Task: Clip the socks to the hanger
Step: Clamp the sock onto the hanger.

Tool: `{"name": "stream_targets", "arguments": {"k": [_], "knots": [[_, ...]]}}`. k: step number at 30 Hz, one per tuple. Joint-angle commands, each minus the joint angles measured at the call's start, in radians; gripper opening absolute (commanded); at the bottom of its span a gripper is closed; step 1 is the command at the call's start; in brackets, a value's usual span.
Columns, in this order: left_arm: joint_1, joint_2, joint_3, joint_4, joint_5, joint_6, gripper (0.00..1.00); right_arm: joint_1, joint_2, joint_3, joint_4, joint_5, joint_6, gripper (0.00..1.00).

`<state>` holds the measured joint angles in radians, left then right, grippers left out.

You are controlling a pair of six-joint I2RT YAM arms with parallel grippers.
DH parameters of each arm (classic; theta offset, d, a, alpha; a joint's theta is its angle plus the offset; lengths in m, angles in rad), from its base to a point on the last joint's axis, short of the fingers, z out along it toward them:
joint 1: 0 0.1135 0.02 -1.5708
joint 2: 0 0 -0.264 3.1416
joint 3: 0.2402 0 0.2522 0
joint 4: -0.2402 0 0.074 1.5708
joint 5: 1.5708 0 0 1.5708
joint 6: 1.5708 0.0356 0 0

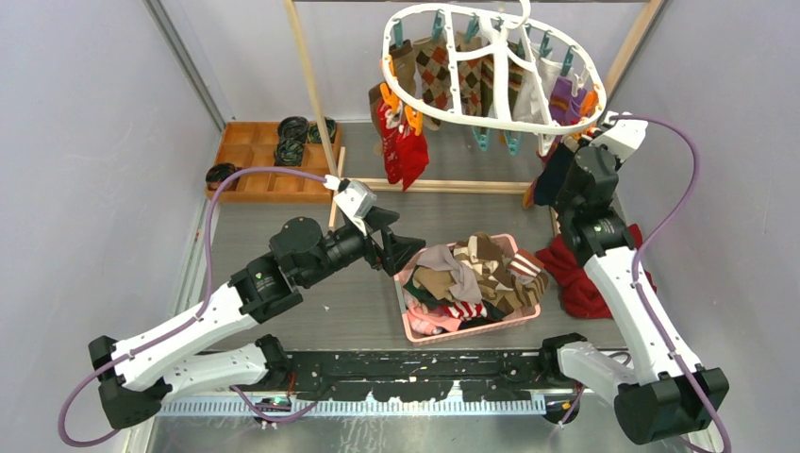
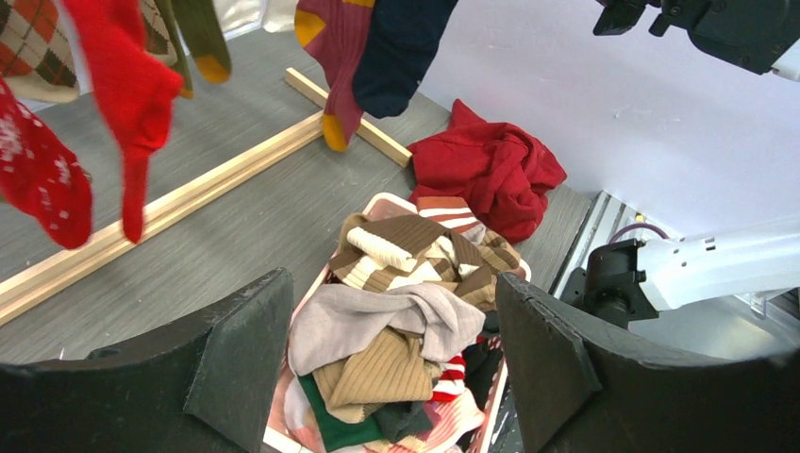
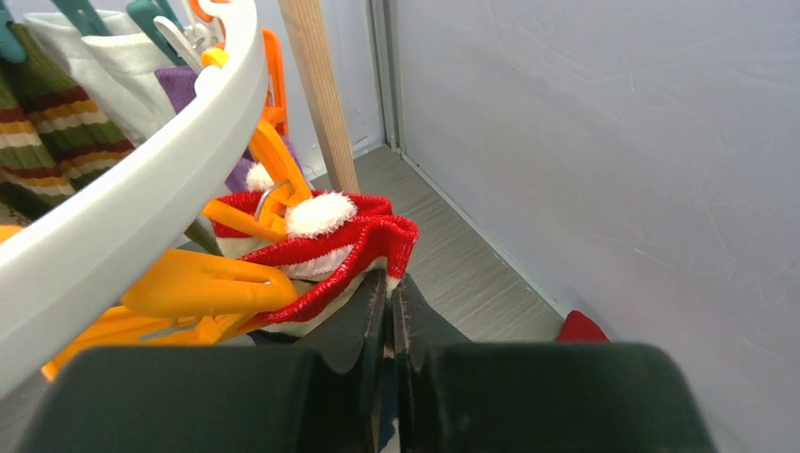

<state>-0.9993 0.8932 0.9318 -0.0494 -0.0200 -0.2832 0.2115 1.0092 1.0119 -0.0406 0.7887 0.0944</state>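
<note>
Grey tabletop (image 1: 453, 208), pale walls close on both sides. White plastic oval ring hanger (image 1: 491, 123) hangs at the back from a wooden-post rack (image 1: 307, 85), high enough that clipped socks drape free of the table. Many of its orange and teal pegs are already loaded.

Pink plastic basket (image 1: 408, 311) sits between the two arms, in reach of both. It is heaped with loose mixed-colour socks (image 1: 476, 274) not yet clipped.

Right arm: raised and stretched back, wrist at the hanger's right rim. Right gripper (image 3: 389, 288) has its jaws together, apparently pinching the hem of a red-and-white knitted sock (image 3: 330, 241). The sock is held against an orange clip peg (image 3: 203, 283) just under the rim, probably to feed it in. Whether the peg grips it, cannot tell.

Left arm: elbow bent, forearm angled toward the basket. Left gripper (image 2: 391, 349) hovers over the heap, jaws wide apart, nothing between them. Points level, not down at the socks.
</note>
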Motion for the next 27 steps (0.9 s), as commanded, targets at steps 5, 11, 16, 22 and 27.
{"name": "stream_targets", "arguments": {"k": [5,11,16,22,27], "knots": [[0.013,0.013,-0.014,0.096,0.053,-0.022,0.79,-0.134,0.057,0.074,0.016,-0.211,0.098,0.12],[0.016,0.021,-0.023,0.115,0.058,-0.033,0.79,-0.194,0.087,0.100,0.012,-0.314,0.142,0.12],[0.018,0.020,-0.035,0.131,0.065,-0.048,0.79,-0.198,0.074,0.094,0.010,-0.370,0.146,0.15],[0.018,0.015,-0.049,0.146,0.065,-0.060,0.79,-0.198,0.026,0.068,-0.012,-0.405,0.143,0.17],[0.018,0.016,-0.050,0.149,0.070,-0.063,0.80,-0.198,0.002,0.063,-0.035,-0.408,0.138,0.21]]}}
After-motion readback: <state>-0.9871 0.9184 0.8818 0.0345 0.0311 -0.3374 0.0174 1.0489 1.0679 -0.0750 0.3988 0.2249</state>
